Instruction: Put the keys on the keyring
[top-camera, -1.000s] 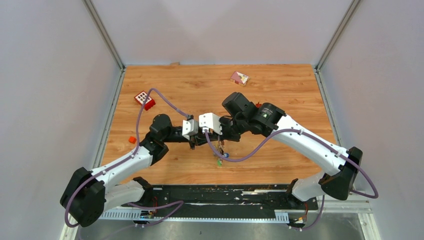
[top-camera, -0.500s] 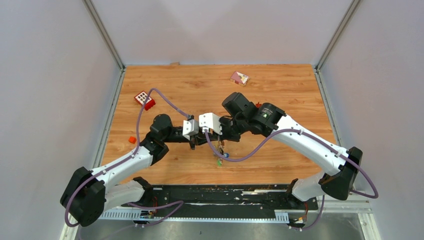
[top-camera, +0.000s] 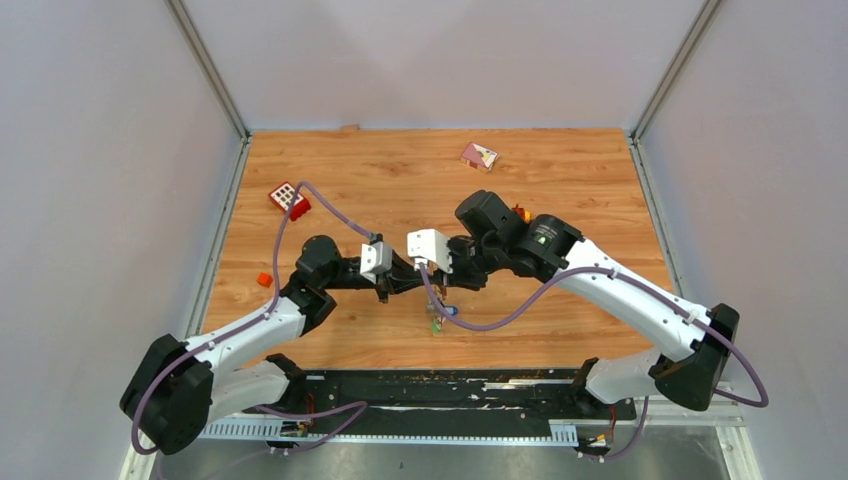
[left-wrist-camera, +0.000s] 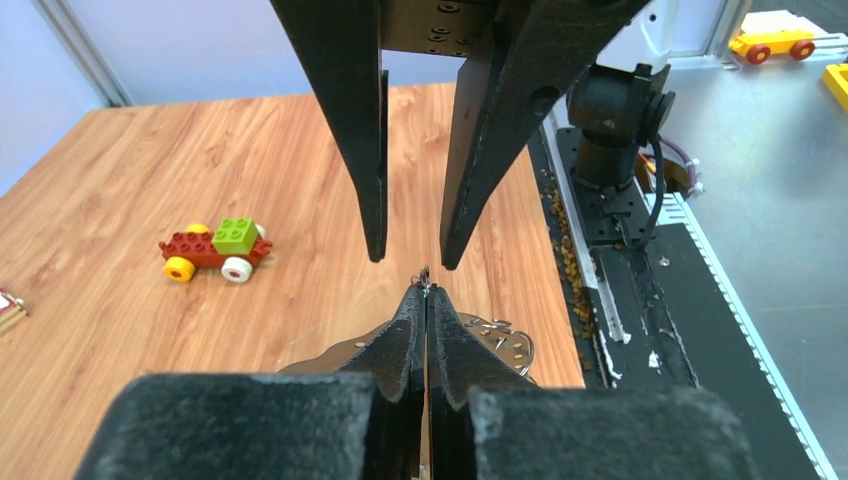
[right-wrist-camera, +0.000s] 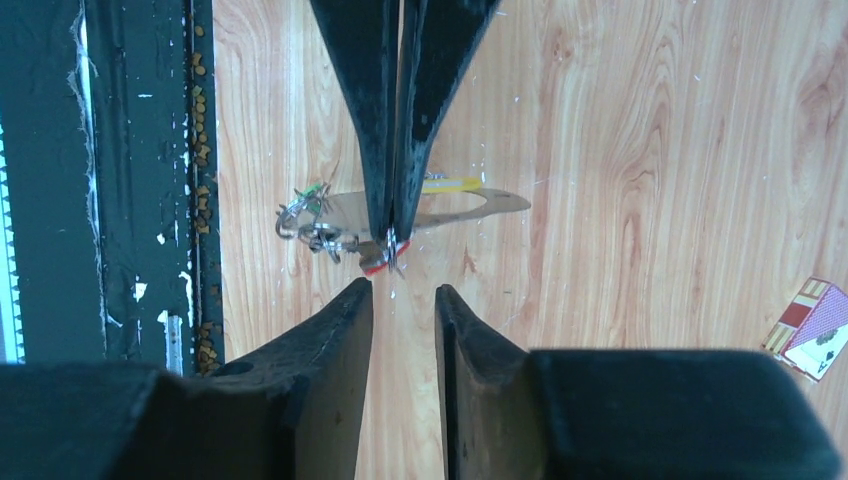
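Observation:
My left gripper (left-wrist-camera: 425, 292) is shut, and a thin metal wire ring of the keyring (right-wrist-camera: 392, 243) is pinched at its very tip, with a red bit beside it. My right gripper (right-wrist-camera: 403, 292) is open and empty, its fingertips (left-wrist-camera: 375, 245) facing the left tips a small gap away. Below them a silvery flat piece with holes (left-wrist-camera: 500, 345) shows, also seen in the right wrist view (right-wrist-camera: 470, 205). A cluster of keys and small rings with a green tag (right-wrist-camera: 308, 222) lies beside it. In the top view the keys (top-camera: 441, 313) show under both grippers.
A toy car of red, green and yellow bricks (left-wrist-camera: 215, 250) stands beyond the right arm. A red block with white squares (top-camera: 288, 198) and a small orange piece (top-camera: 264, 279) lie at the left. A card pack (top-camera: 479, 155) lies at the back. The black base strip (top-camera: 450, 385) runs along the near edge.
The right arm has shifted a little to the right and toward the near edge. The left gripper stays shut. The keys stay in the same spot.

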